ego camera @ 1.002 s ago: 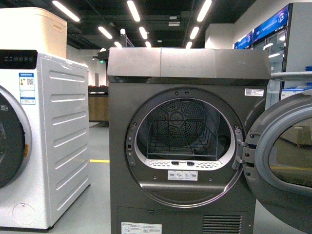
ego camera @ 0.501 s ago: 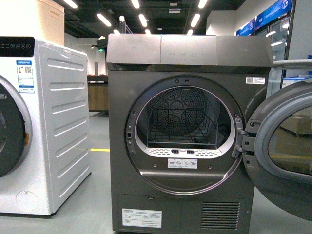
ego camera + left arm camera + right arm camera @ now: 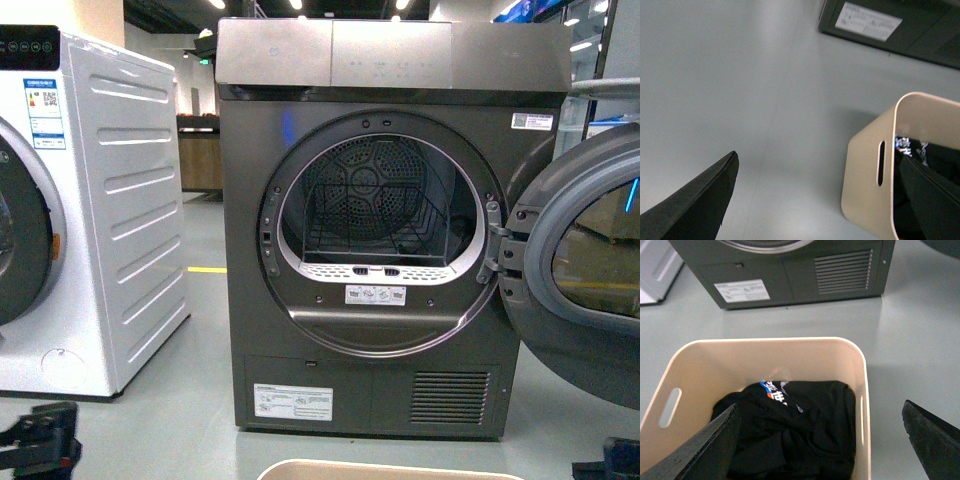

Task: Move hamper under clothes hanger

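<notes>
The beige hamper [image 3: 390, 470] shows only its far rim at the bottom edge of the front view, in front of the dryer. It holds a crumpled black garment [image 3: 790, 435] with a coloured print. My left gripper [image 3: 818, 156] is open astride the hamper's [image 3: 865, 170] slotted end wall, with one finger over the floor and the other over the inside. My right gripper [image 3: 820, 405] is open astride the opposite wall of the hamper [image 3: 770, 346], one finger inside and one outside. Both gripper bodies peek into the front view's bottom corners. The clothes hanger is out of view.
A dark grey dryer [image 3: 380, 90] stands straight ahead, its round door [image 3: 580, 260] swung open to the right. A white washer [image 3: 110, 220] stands to the left. A yellow line [image 3: 205, 269] marks the grey floor between them. The dryer's base is close beyond the hamper [image 3: 790, 275].
The front view has tipped downward: more of the dryer's base shows, and the hamper's rim and both grippers have come into view at the bottom edge.
</notes>
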